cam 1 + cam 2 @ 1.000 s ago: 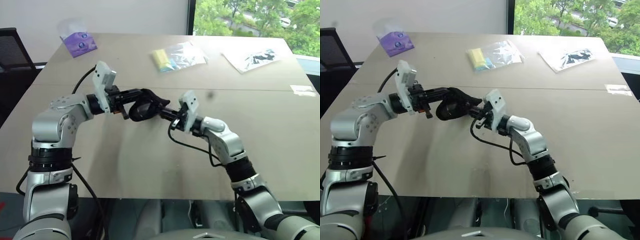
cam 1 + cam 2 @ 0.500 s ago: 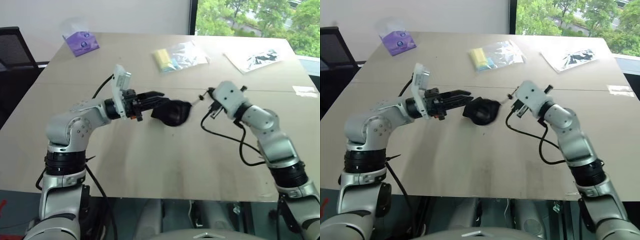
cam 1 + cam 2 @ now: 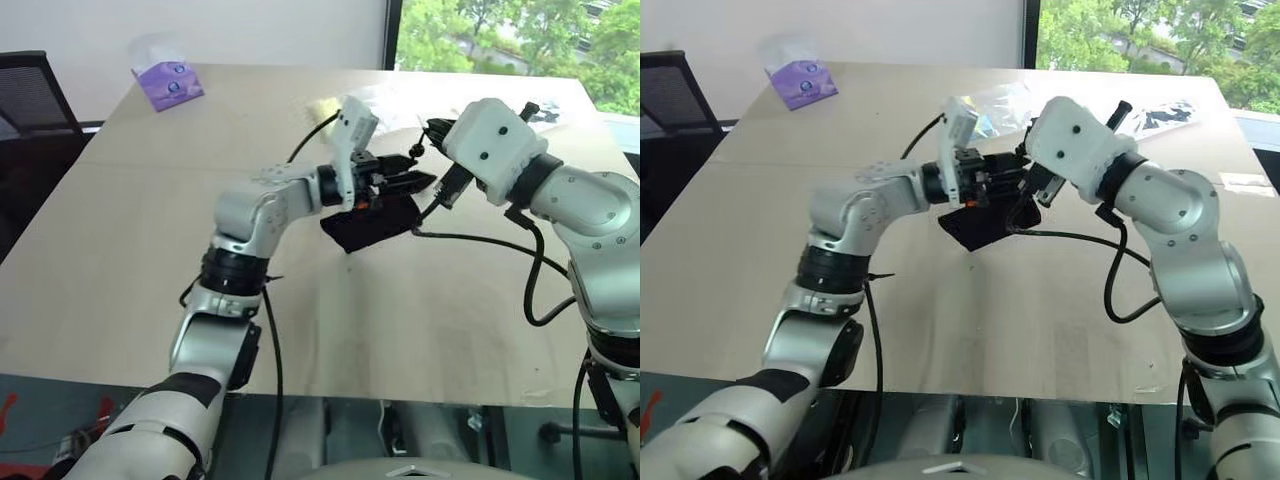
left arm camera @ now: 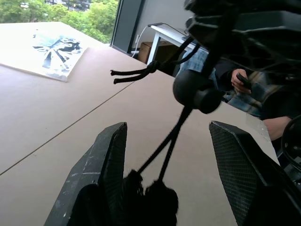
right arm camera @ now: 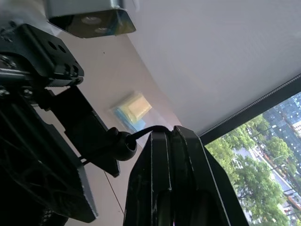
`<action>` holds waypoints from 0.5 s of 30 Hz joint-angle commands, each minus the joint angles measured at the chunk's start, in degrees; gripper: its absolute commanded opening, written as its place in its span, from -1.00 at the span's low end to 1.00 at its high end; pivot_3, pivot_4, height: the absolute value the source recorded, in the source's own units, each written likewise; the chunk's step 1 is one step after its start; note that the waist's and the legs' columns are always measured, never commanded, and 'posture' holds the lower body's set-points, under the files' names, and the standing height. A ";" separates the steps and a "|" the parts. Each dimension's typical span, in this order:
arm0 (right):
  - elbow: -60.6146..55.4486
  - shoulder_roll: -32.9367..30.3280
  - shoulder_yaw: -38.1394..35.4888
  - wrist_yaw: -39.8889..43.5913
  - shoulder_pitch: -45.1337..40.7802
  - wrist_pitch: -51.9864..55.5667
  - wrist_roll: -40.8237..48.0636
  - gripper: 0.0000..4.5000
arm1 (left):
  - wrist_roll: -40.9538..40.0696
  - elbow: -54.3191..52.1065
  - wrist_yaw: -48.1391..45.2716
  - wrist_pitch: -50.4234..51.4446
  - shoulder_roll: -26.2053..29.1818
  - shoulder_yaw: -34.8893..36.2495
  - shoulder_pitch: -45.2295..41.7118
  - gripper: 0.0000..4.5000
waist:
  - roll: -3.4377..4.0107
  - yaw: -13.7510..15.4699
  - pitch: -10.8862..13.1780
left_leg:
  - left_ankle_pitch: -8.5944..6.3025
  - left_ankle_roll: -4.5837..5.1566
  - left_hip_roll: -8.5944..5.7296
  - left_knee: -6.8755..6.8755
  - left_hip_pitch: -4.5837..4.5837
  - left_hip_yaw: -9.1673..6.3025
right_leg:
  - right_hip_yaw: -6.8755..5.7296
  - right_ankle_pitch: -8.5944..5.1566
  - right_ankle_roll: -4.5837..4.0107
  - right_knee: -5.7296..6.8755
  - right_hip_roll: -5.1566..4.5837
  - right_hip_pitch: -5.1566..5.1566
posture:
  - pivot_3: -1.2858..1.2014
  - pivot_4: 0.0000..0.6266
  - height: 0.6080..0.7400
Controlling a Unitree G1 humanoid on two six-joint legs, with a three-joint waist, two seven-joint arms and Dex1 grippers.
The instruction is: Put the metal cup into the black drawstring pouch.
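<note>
Pouch hung above the bench between two tools

At far left a purple tissue pack [image 3: 168,83] is seen on the bench [image 3: 130,250]. Toward the middle, the left tool [image 3: 418,181] is spread wide, its fingers [image 4: 109,160] straddling the cord [image 4: 171,141] (a round toggle sits on it). The black drawstring pouch [image 3: 372,222] is hung just beneath. At right, the right tool [image 5: 171,141] is pressed together, pinching the cord.

Black drawstring pouch [image 3: 372,223] hangs above table – cord [image 4: 170,143] taut.
</note>
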 commanded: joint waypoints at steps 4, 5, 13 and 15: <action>-4.18 -1.29 0.07 -0.42 -0.82 2.62 -0.65 -1.00 | 0.60 1.44 -2.74 -4.15 -0.70 1.68 -3.04 0.27 | 0.00 0.03 0.00 | 0.00 0.00 0.00 -0.01 0.01 0.02 | 0.01 0.00 0.00 0.00 -0.01 0.00 | 0.03 -0.52 1.00; -4.35 -1.53 0.12 -0.47 -0.50 2.74 -0.72 -1.00 | 0.36 1.56 -3.04 -4.07 -0.90 1.92 -3.29 0.27 | 0.00 0.08 0.00 | 0.00 0.00 -0.01 -0.01 0.00 0.02 | 0.02 0.00 0.00 0.00 -0.01 0.00 | 0.03 -0.52 1.00; -5.25 -1.65 0.03 -0.99 0.15 3.85 -0.43 -1.00 | 0.67 1.27 -4.70 -3.66 -1.29 1.70 -3.02 -0.28 | 0.00 0.14 0.00 | 0.00 0.00 -0.01 0.00 -0.01 -0.02 | -0.03 0.00 0.00 -0.01 -0.03 0.00 | 0.03 -0.52 1.00; -5.41 -1.70 -0.02 -0.87 0.10 4.20 -0.23 -1.00 | 0.83 1.33 -4.62 -3.69 -1.56 1.71 -3.01 -0.74 | 0.00 0.11 0.00 | 0.00 0.00 -0.01 0.00 -0.01 -0.01 | -0.02 0.00 0.00 -0.01 -0.03 0.00 | 0.03 -0.52 1.00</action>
